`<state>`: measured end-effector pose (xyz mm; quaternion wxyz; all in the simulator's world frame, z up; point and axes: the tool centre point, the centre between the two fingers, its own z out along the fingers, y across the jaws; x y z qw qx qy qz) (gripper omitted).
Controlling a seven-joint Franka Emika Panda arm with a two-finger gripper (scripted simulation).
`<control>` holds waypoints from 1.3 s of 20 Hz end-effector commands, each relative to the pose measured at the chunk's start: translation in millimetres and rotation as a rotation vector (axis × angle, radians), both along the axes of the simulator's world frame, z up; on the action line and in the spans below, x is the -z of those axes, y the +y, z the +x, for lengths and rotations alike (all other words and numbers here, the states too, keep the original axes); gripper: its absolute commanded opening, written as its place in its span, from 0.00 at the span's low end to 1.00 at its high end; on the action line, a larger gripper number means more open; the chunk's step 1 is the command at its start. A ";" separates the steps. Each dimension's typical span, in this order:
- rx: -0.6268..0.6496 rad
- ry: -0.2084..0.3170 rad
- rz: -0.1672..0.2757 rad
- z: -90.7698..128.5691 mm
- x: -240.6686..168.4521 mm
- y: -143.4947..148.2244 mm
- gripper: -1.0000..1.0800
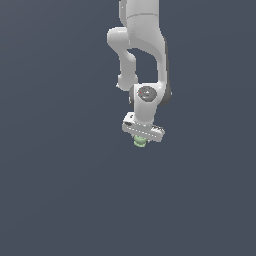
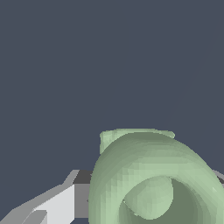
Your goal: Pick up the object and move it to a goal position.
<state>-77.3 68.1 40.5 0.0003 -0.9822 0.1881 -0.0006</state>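
Pale green, rounded, ring-like stacked lump: sits directly beneath the white hand of the white Franka arm, poking out just under the hand's pale crossbar. Much smaller than the hand itself.

Wrist view: the lump fills the near field, very close to the camera. A smooth ring with a hollow centre, and a flatter squarish layer showing behind it. A grey-and-white finger lies just beside it on one side; a thin grey sliver shows at the far side, likely the other finger, mostly hidden. Contact line between finger and lump is not clearly visible.

Hand state: fingers sit close in on either side of the lump, so it looks like a grip on it, but the actual clamping cannot be confirmed from these views.

Surroundings: plain dark blue-grey ground everywhere. No shadow or edge to tell whether the lump rests on the worktop or hangs clear of it.

Progress, as a judgement:
- Reach to the lump: done.
- Grasp: probably made or being made.
- Lift: cannot tell.
- Carry to the goal: left to do, as far as shown. No goal marker visible in either view, so remaining travel cannot be judged.
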 end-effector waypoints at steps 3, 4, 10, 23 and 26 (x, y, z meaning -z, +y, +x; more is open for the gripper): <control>0.000 0.000 0.000 0.0 0.0 -0.1 0.00; 0.000 0.000 0.000 0.2 -0.1 -0.5 0.00; 0.000 0.000 0.000 9.3 -3.4 -16.6 0.00; 0.000 0.001 0.000 67.2 -23.3 -114.7 0.00; 0.000 0.001 0.000 80.5 -27.7 -135.7 0.00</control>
